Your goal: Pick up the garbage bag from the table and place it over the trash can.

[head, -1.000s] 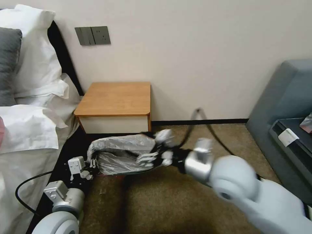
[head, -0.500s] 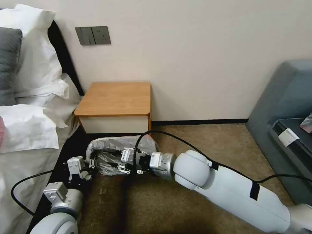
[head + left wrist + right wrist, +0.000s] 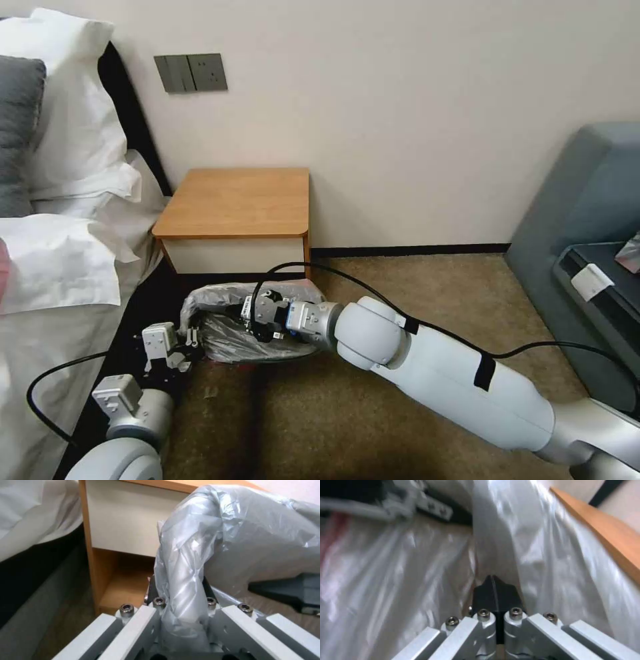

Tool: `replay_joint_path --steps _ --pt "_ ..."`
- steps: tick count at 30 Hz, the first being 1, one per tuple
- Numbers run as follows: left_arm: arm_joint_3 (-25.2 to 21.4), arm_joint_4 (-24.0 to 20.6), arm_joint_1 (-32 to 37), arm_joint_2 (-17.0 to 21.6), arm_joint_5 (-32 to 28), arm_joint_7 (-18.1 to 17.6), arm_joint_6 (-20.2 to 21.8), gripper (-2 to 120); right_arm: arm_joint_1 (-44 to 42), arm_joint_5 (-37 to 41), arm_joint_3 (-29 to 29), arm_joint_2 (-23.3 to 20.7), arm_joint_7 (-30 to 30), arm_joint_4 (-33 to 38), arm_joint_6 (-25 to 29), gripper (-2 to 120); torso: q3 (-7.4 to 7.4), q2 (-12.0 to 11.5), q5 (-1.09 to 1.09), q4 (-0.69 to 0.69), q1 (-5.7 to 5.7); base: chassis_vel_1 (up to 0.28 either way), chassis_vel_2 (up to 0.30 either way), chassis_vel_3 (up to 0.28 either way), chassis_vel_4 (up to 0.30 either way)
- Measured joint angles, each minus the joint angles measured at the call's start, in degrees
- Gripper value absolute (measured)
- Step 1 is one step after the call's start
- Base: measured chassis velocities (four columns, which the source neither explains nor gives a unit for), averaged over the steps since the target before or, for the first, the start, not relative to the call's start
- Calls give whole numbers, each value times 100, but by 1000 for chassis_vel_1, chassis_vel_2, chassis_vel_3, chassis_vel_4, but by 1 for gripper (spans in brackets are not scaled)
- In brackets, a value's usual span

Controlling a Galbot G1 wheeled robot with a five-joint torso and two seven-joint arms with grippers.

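The left gripper [image 3: 181, 597], near the bed, is clamped on a fold of the garbage bag [image 3: 230, 313]; the right gripper [image 3: 495, 592], fingers pressed together and holding nothing, reaches inside it. The bag is draped over the trash can, in front of the table [image 3: 240, 200]. I judge the spreading step is in hand; next, the rim should be pulled down evenly

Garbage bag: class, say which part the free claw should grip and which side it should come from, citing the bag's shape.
Grip the garbage bag by its rim fold at the end opposite the left claw, coming from the robot's right. The left claw pinches a bunched fold at its own end, so the other end probably lies loose. The right claw, shut, sits among the bag's folds near the middle.
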Motion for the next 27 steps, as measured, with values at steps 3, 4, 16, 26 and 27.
replay_joint_path --steps 3,4,16,26,27 --pt "-24 -36 3 1 -34 -14 11 4 -27 10 -9 -3 107 -29 -59 0 0 0 0 0 0 0 0 0 0" --pt "-24 -70 4 -5 -83 -28 31 4 -38 24 -13 -8 152 -46 -95 0 0 0 0 0 0 0 0 0 0" --pt "9 -313 60 -11 -77 31 -9 4 -66 505 -24 -34 493 -193 -546 0 0 0 0 0 0 0 0 0 0" --pt "121 -339 171 -40 514 469 -232 4 160 442 -249 159 857 -242 -1184 0 0 0 0 0 -1 0 0 0 0" --pt "143 -343 176 -45 541 484 -235 4 199 320 -287 178 858 -309 -1236 0 0 0 0 1 0 0 0 0 0"
